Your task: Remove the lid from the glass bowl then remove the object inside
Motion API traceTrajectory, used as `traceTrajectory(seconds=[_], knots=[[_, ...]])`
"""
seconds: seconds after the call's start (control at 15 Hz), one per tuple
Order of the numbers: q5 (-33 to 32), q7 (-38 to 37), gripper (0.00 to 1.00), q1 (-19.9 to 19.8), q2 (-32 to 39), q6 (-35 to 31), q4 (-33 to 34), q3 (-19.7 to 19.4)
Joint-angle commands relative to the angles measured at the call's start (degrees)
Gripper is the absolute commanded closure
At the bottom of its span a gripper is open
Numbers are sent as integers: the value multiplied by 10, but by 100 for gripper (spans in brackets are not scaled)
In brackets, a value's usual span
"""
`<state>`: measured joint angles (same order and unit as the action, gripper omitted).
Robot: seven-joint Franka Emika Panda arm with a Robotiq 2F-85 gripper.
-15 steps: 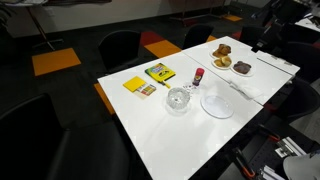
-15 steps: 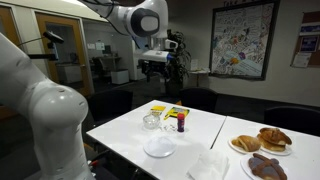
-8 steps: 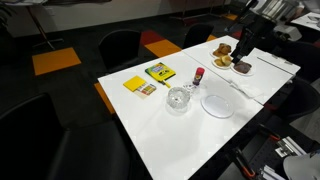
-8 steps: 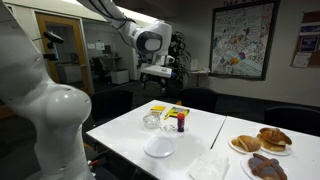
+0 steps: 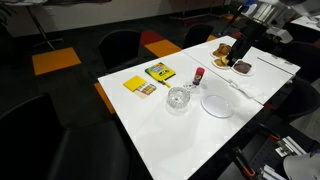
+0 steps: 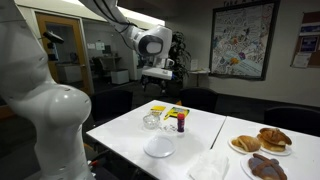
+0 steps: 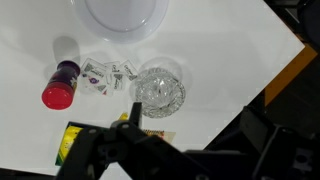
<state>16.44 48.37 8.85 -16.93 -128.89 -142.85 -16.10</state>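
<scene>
The small clear glass bowl (image 7: 160, 90) stands uncovered on the white table (image 7: 230, 60). It also shows in both exterior views (image 5: 178, 99) (image 6: 151, 121). A flat, wider pale round disc (image 7: 125, 15) lies beside it, apart from the rim; it shows in both exterior views too (image 5: 217, 104) (image 6: 160, 147). I cannot tell what is inside the bowl. My gripper (image 7: 194, 116) is open and empty, high above the table. In an exterior view it (image 5: 243, 50) hangs over the bowl's end of the table.
A red-capped bottle (image 7: 62, 85) and small clear wrappers (image 7: 105, 72) lie next to the bowl. Yellow packets (image 5: 133, 84) (image 5: 159, 72) lie further along the table. Three plates of pastries (image 5: 222, 55) (image 5: 243, 67) sit near one end. Dark chairs surround the table.
The arm has shifted a little and lowered a little over the bowl's end of the table. The objects on the table have not moved.
</scene>
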Motion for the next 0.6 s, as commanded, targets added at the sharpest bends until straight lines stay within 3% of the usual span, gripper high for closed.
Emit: traceTrajectory(seconds=[0.0, 0.27, 0.53], knots=[[55, 59, 0, -6, 54, -71, 4, 21], [64, 81, 0, -7, 121, -164, 14, 55], [104, 120, 0, -12, 186, -213, 32, 97]])
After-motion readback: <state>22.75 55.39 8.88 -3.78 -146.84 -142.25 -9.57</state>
